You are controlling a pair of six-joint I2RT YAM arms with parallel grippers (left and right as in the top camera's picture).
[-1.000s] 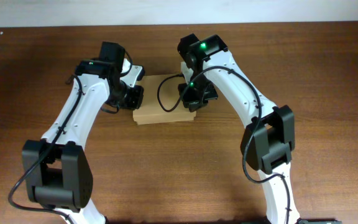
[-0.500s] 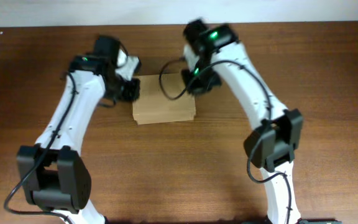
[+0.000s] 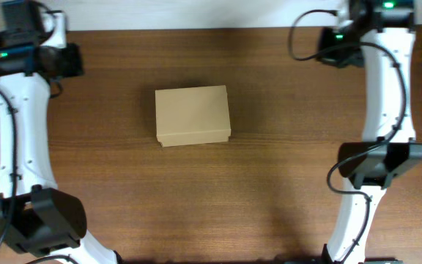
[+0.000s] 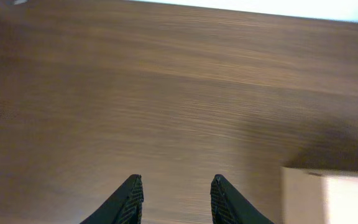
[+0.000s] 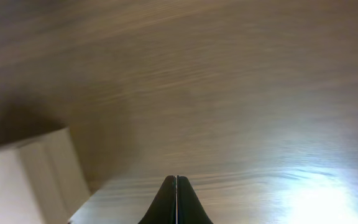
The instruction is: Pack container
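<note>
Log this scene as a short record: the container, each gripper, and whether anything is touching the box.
container: tan cardboard, flap closed, middle of the table
left gripper: open, empty, at the far left of the table
right gripper: shut, empty, at the far right of the table
contact: neither gripper touches the container

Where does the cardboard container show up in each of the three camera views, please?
Overhead: the container sits mid-table, lid shut.
Left wrist: only a corner of it, at the lower right edge.
Right wrist: part of it, at the lower left.
Shared landmark: the brown wooden table beneath it.
</note>
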